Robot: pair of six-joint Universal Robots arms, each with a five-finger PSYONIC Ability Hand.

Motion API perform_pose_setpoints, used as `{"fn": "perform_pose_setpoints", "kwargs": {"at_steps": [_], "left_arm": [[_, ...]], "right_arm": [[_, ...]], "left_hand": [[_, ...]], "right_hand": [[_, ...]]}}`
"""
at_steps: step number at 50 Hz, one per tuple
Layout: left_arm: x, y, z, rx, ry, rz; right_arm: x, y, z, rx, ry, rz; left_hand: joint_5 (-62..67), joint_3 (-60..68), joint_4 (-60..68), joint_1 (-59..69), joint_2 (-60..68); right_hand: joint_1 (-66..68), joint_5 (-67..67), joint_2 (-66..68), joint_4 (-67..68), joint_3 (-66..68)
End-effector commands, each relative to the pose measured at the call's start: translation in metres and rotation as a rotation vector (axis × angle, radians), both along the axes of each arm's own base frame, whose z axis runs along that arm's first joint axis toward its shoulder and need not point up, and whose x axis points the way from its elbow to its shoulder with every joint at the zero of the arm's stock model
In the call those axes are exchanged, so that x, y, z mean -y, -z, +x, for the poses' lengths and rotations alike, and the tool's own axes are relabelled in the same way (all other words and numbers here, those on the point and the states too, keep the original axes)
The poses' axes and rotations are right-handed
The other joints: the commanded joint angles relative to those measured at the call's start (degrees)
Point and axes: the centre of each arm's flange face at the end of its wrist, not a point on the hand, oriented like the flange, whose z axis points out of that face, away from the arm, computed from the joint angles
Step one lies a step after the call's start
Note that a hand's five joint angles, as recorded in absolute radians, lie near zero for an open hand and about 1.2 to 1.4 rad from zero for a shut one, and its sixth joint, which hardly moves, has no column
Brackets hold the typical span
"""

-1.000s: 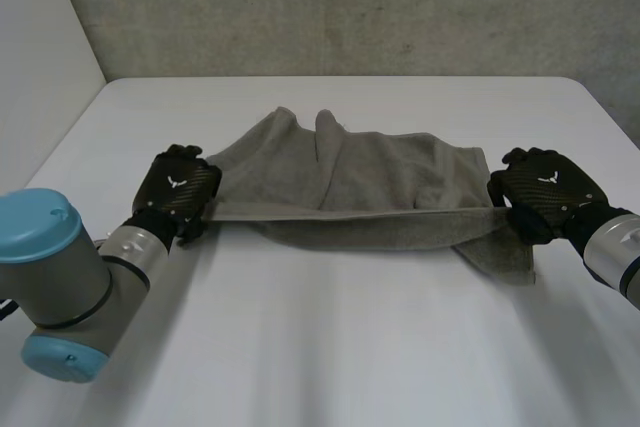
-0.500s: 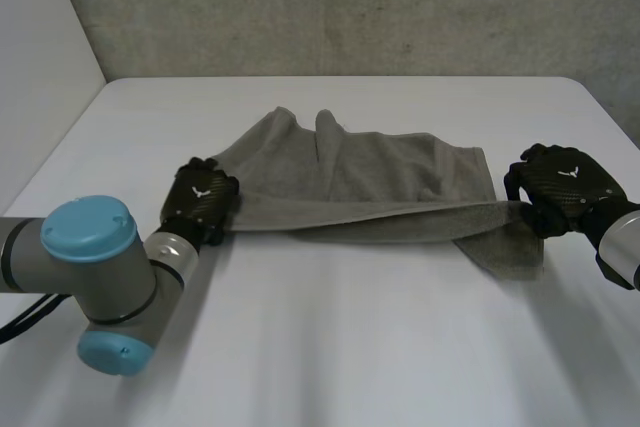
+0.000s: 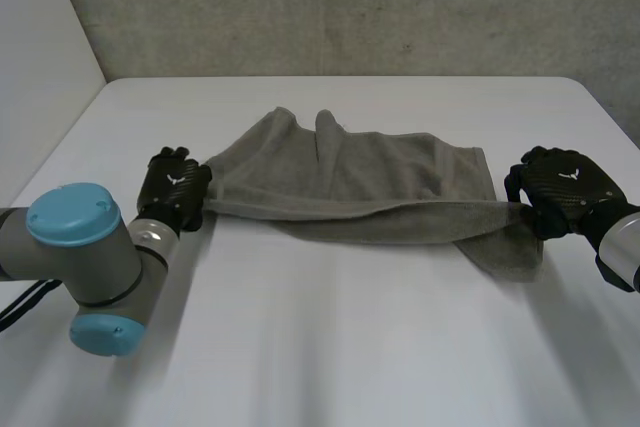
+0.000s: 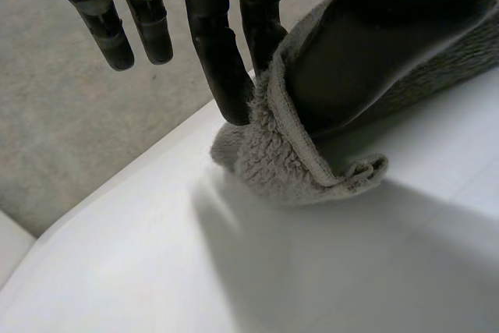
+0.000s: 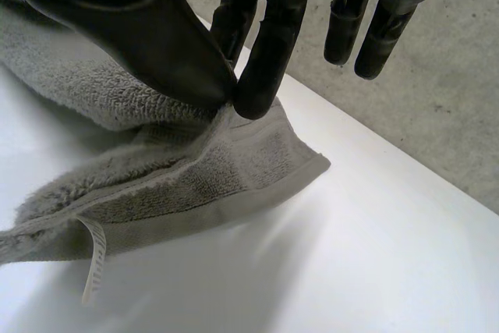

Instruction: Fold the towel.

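One table [image 3: 320,347], one towel [image 3: 380,182] mid-table, near edge lifted and taut. Two hands: left hand [image 3: 172,190] had shifted outward in the last half second and right hand [image 3: 560,187] stayed put, so the slack was gone, probably ready for folding over. Each pinched an end corner, thumb against fingers.

It looks like a bare lab test bench: a plain white table [image 3: 330,347] backed by a rough grey concrete-like wall [image 3: 350,7] across the frame's top, with a white side panel [image 3: 40,47] at the upper left.
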Motion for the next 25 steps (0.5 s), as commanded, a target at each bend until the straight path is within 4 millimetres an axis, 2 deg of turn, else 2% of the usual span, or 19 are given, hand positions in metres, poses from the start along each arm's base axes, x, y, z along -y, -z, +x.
{"fn": "perform_pose_setpoints", "kwargs": {"at_steps": [1,3,11,18,25], "left_arm": [[-0.007,-0.025,0.002,-0.017,0.028,-0.036],[-0.006,-0.043,0.012,-0.032,0.005,-0.069],[-0.002,-0.07,0.027,-0.055,-0.038,-0.133],[0.003,-0.071,0.035,-0.051,-0.062,-0.131],[0.003,-0.069,0.038,-0.045,-0.072,-0.104]], "right_arm": [[0.0,0.006,0.0,0.054,0.018,0.05],[0.0,0.014,0.0,0.105,0.038,0.107],[-0.001,0.032,0.002,0.164,0.057,0.204],[-0.002,0.042,0.004,0.195,0.068,0.26],[-0.01,0.042,0.004,0.252,0.1,0.348]], "left_hand": [[5.03,-2.78,-3.11,7.33,3.8],[5.03,-2.78,-3.11,7.33,3.8],[5.03,-2.78,-3.11,7.33,3.8],[5.03,-2.78,-3.11,7.33,3.8],[5.03,-2.78,-3.11,7.33,3.8]], "right_hand": [[-7.86,-9.4,-8.63,-4.37,-2.69],[-22.41,-23.95,-23.18,-4.37,-2.69],[-36.43,-37.98,-37.21,-4.37,-2.69],[-37.12,-38.67,-37.9,-4.37,-2.69],[-37.12,-38.67,-37.9,-4.37,-2.69]]}}
